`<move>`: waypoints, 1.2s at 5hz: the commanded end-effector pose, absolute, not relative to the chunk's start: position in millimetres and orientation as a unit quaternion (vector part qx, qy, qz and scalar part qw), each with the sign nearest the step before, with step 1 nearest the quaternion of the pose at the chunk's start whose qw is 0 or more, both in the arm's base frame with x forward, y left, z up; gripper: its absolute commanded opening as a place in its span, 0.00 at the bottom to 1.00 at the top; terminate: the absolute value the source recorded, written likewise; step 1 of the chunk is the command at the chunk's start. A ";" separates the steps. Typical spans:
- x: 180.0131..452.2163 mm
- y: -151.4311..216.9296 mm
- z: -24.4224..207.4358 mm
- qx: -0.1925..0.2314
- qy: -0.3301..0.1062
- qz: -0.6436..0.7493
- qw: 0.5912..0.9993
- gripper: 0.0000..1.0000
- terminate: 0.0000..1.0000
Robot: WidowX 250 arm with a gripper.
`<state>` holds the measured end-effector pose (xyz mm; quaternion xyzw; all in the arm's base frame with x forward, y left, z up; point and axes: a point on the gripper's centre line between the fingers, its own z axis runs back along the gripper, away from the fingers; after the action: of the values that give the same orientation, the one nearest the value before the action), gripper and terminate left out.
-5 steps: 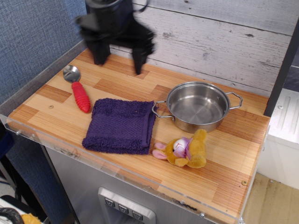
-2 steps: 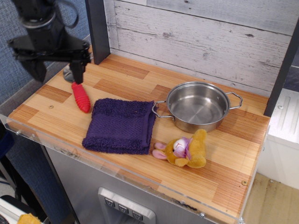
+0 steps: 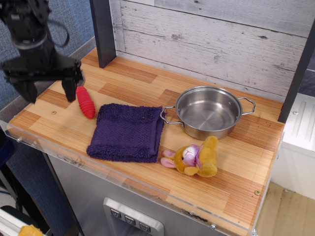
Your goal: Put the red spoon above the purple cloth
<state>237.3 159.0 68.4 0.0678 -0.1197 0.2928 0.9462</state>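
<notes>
observation.image | black gripper (image 3: 48,92) hangs with jaws spread wide at the counter's left end, just left of the red spoon (image 3: 85,102) | spoon lies on the wooden counter (image 3: 246,152) beside the purple cloth (image 3: 127,132)'s upper-left corner | steel pot (image 3: 208,112) stands right of cloth

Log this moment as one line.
hand: open, empty, beside red spoon | spoon: on counter, left of purple cloth | placement: pending

The red spoon (image 3: 85,102) lies flat on the desk (image 3: 236,162), its thick ribbed handle angled toward the front, just beside the top-left corner of the purple cloth (image 3: 127,132). Its bowl end is hidden. The cloth is a folded, nubbly, roughly square towel lying flat.
</notes>
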 end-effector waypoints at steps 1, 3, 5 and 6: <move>251.9 174.1 61.9 0.085 -0.121 0.327 0.933 1.00 0.00; 277.8 177.7 51.6 0.077 -0.120 0.374 0.916 1.00 0.00; 299.8 166.7 46.5 0.056 -0.138 0.421 0.895 1.00 0.00; 310.9 155.0 35.7 0.043 -0.140 0.426 0.893 1.00 0.00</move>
<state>308.3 159.3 18.8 0.0416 -0.1141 0.4274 0.8959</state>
